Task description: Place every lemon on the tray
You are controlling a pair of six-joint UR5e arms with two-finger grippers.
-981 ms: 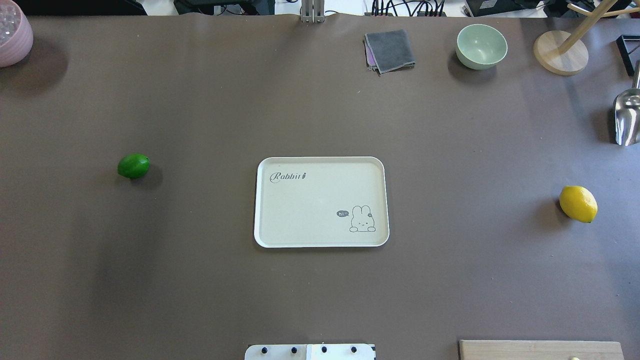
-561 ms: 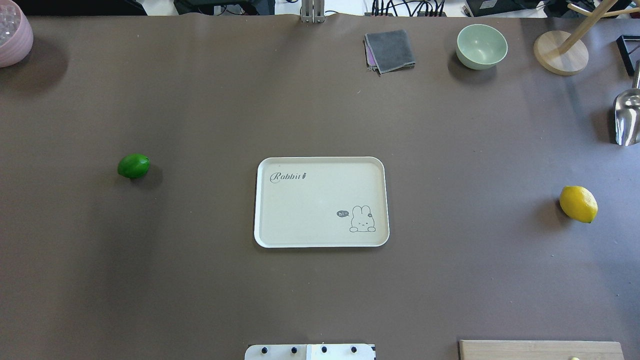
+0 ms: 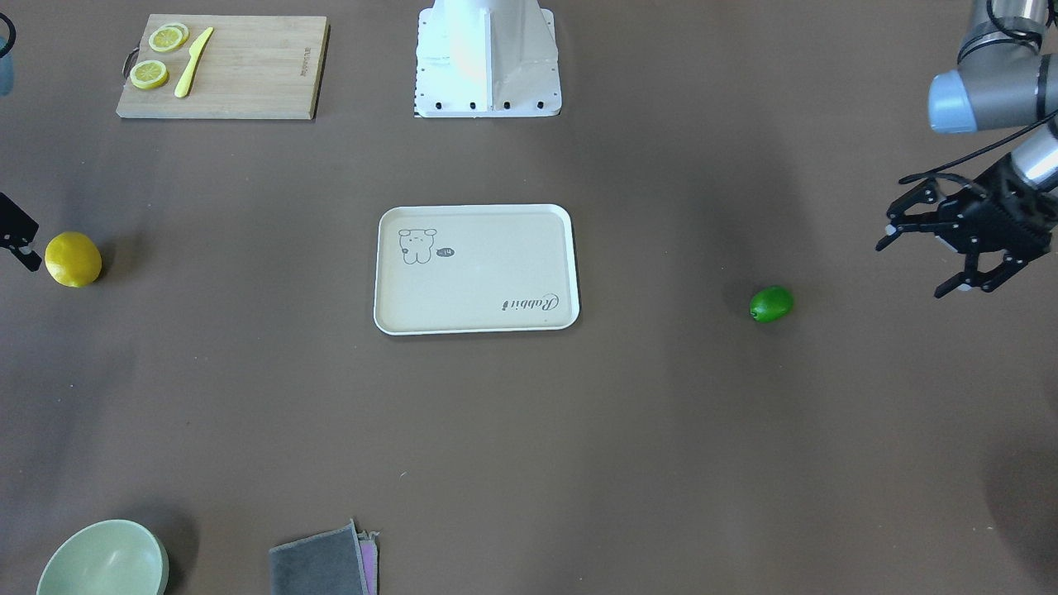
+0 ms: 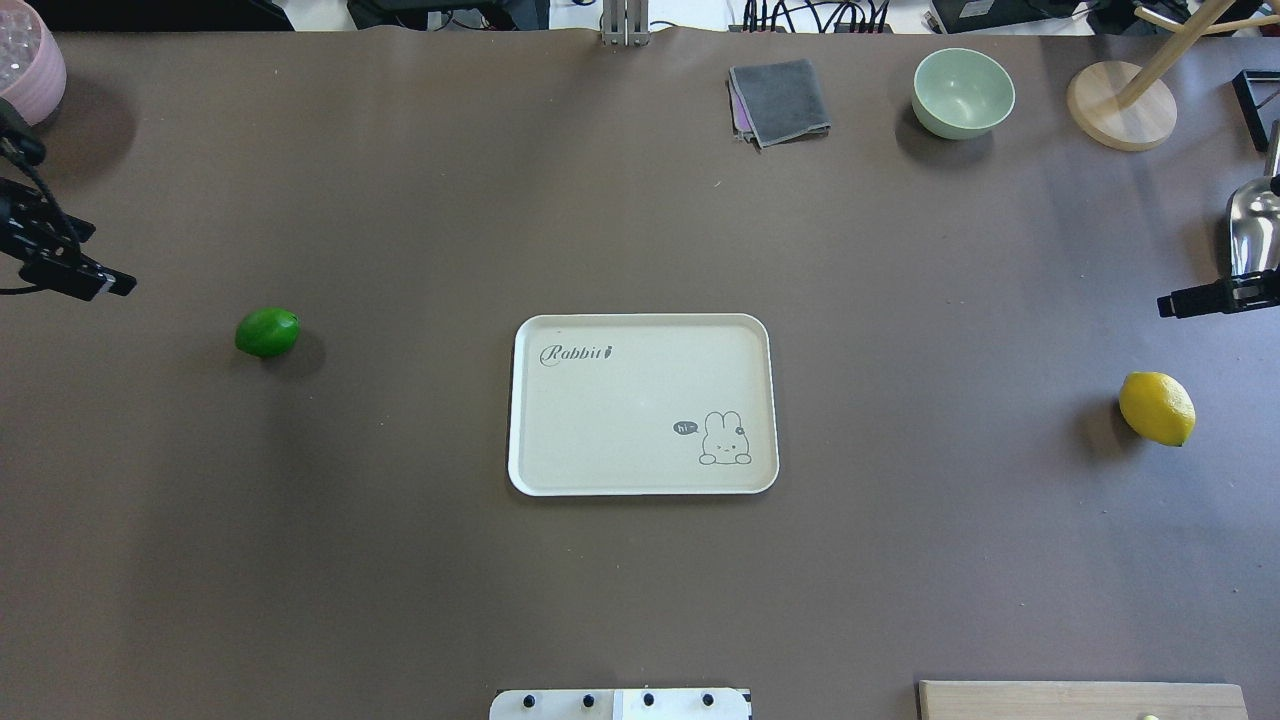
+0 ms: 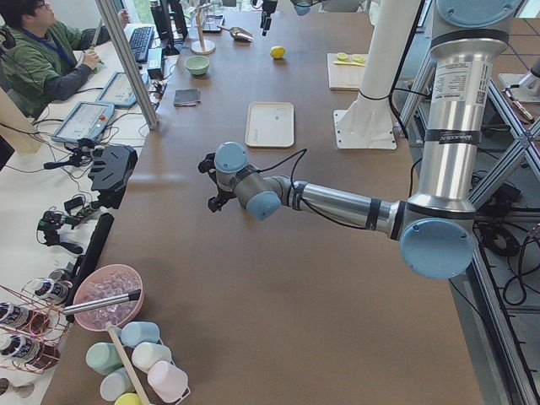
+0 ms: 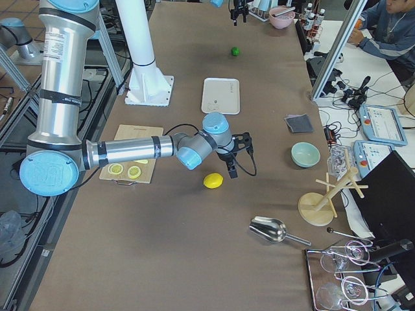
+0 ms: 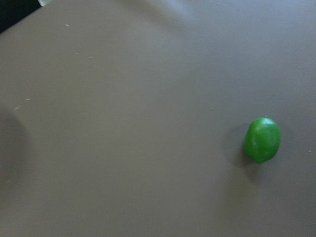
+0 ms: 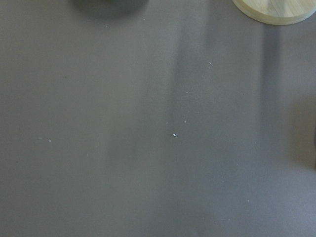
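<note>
Lemons lie on the counter [image 4: 400, 560] on opposite sides of the tray [image 4: 620, 400], which is at the centre of the overhead frame, and neither is on it yet: the green lemon [image 4: 267, 332] sits at middle left, well apart from the tray, and the yellow lemon [image 4: 1157, 408] sits at middle right, also well apart. In the front-facing view the left jaws, at the right edge of the frame, stand spread wide and empty, up and to the right of the green lemon and not touching it; the right jaws show only as a dark sliver at the right edge of the overhead frame, above the yellow lemon, and whether they are spread or closed I cannot tell. The step in hand looks like the approach to a first pick, most likely of the green lemon, which the left wrist camera has at its middle right rather than its centre. To do it well, the arm should bring the fruit to the middle of that view before descending, turn the jaws to span the short width of the oval, and come down until they flank its widest part. The skin looks glossy and the shape rounded, so an off-centre squeeze may roll it away; close gently. Carry it clear of the raised rim and set it down off-centre, leaving room for the yellow one
</note>
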